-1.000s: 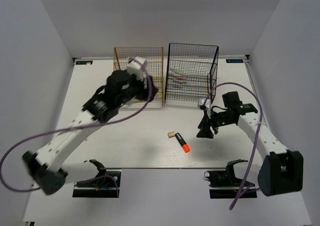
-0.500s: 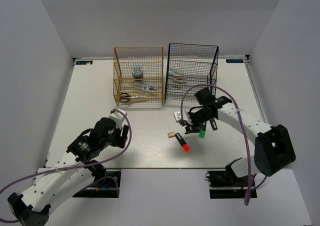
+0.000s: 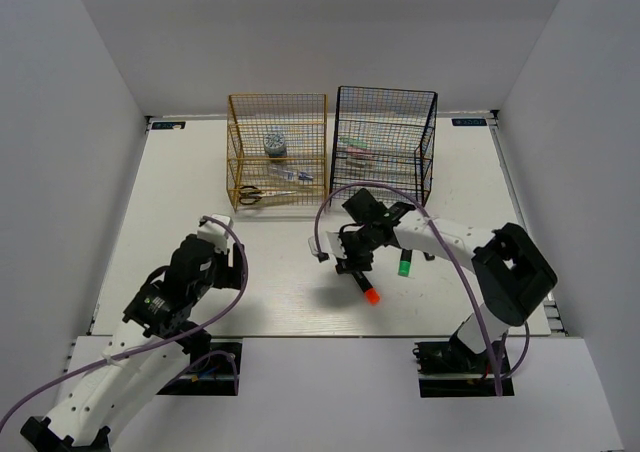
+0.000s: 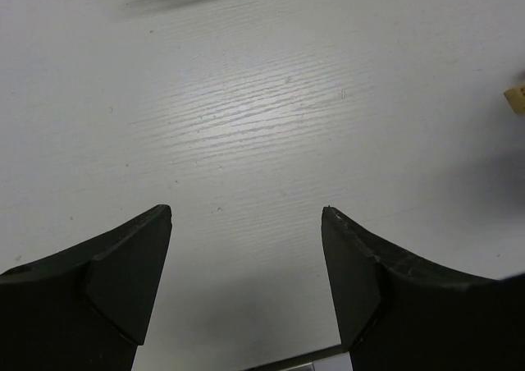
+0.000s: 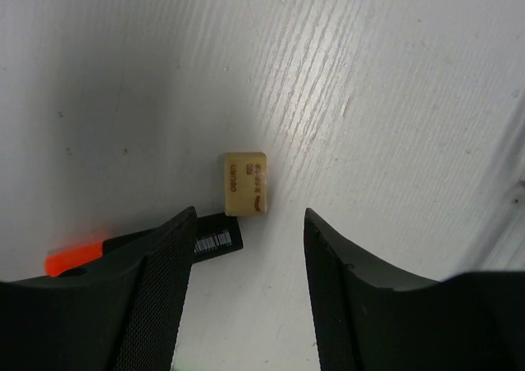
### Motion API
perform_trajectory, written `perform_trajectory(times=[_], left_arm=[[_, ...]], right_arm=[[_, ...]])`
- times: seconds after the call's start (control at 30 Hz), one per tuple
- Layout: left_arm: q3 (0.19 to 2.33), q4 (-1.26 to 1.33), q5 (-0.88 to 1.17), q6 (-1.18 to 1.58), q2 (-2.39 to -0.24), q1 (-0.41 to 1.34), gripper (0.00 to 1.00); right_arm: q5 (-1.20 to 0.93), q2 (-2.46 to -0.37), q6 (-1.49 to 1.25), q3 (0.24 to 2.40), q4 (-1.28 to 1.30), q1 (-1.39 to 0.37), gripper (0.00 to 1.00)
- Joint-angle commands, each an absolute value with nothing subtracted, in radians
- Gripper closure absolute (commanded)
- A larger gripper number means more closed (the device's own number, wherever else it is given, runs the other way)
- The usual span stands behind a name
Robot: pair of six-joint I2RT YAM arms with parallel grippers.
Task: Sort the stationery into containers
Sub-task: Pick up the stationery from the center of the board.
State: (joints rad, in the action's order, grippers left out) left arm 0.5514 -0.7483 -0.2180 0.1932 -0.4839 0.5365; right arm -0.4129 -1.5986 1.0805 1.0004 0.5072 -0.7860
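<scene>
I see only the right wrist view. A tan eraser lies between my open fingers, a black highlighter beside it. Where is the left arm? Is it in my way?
Observer: No. The left gripper hangs open over bare table, well left of the tan eraser, holding nothing.
Operator: What is in the gold rack?
Observer: A tape roll on its upper tier, scissors on the tier below.
Operator: Is anything else loose near me?
Observer: A green-capped highlighter lies on the table just right of the right gripper.
</scene>
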Motion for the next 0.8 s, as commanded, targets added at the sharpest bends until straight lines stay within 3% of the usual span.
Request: perform_trajectory(times=[0.0, 0.4, 0.5, 0.53, 0.7, 0.77], left_arm=[[0.548, -0.73, -0.199, 0.202, -0.473, 0.532, 0.16], [0.546, -0.733, -0.213, 0.202, -0.459, 0.531, 0.16], [0.545, -0.738, -0.216, 0.202, -0.459, 0.531, 0.16], [0.545, -0.733, -0.216, 0.201, -0.459, 0.531, 0.16], [0.545, -0.736, -0.224, 0.202, -0.454, 0.531, 0.16], [0.543, -0.738, -0.225, 0.201, -0.453, 0.531, 0.16]], right_arm=[[-0.359, -1.626, 0.999, 1.034, 0.449, -0.814, 0.42], [-0.252, -1.71, 0.942, 1.031, 0.397, -0.867, 0.43], [-0.247, -1.726, 0.954, 1.037, 0.42, -0.87, 0.55], [-0.247, -1.736, 0.954, 1.038, 0.429, -0.87, 0.66], [-0.236, -1.73, 0.959, 1.019, 0.437, -0.873, 1.0], [-0.233, -1.72, 0.953, 1.016, 0.434, -0.871, 1.0]])
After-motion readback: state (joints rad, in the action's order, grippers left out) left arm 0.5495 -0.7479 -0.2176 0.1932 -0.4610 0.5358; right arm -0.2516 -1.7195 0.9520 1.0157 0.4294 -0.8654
